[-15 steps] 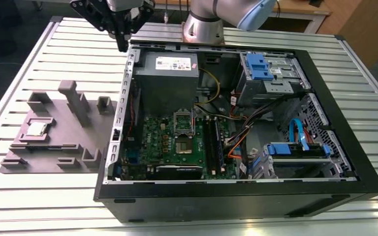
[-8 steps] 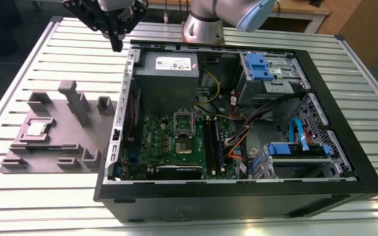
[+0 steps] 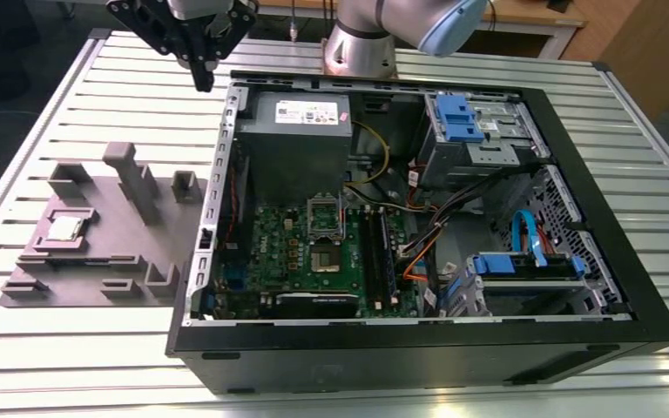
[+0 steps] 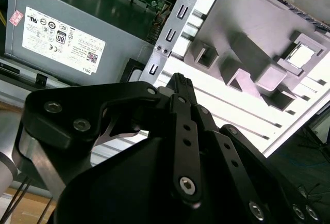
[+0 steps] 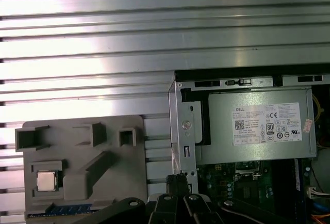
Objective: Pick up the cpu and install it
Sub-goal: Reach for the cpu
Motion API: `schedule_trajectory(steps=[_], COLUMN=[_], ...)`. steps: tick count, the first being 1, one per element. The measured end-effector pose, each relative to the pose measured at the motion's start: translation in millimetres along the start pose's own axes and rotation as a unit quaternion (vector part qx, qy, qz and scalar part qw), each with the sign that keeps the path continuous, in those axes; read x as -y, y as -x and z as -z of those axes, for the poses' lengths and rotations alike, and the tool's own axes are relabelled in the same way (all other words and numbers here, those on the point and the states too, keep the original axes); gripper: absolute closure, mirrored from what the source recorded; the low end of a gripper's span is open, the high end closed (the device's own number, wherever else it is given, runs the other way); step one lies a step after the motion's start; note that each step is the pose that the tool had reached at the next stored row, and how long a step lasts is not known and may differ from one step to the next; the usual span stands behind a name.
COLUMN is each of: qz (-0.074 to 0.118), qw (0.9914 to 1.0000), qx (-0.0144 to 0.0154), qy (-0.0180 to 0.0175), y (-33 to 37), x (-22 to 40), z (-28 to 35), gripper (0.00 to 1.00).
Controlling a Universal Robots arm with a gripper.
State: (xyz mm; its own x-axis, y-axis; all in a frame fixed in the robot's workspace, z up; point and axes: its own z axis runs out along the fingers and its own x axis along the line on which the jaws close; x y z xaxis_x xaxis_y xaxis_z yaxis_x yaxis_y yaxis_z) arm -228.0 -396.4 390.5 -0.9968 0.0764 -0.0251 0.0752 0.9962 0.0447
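The cpu (image 3: 67, 228) is a small silvery square lying in a recess of the grey holder block (image 3: 119, 248) on the table, at the exterior view's left of the black computer case (image 3: 428, 348). It also shows in both wrist views, cpu (image 4: 301, 56) and cpu (image 5: 46, 181). My gripper (image 3: 203, 83) hangs high over the case's far left corner, well away from the cpu. Its fingers (image 4: 178, 82) meet at the tips with nothing between them. The motherboard socket (image 3: 325, 252) sits in the open case with its metal frame raised.
A grey power supply (image 3: 297, 117) with a white label fills the case's far left. Blue drive brackets (image 3: 456, 117), orange and blue cables and a drive cage (image 3: 526, 266) crowd the right side. The holder block carries tall posts (image 3: 122, 170). The slatted metal table (image 3: 79, 96) surrounds everything.
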Motion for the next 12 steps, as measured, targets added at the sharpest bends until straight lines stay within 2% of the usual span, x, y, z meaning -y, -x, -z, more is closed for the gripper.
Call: schedule_trajectory(steps=[12], qz=[0.000], qw=[1.00000], qx=[0.0000], qy=[0.0000], y=[-3.7], x=[0.3], z=[0.1], gripper=[0.90])
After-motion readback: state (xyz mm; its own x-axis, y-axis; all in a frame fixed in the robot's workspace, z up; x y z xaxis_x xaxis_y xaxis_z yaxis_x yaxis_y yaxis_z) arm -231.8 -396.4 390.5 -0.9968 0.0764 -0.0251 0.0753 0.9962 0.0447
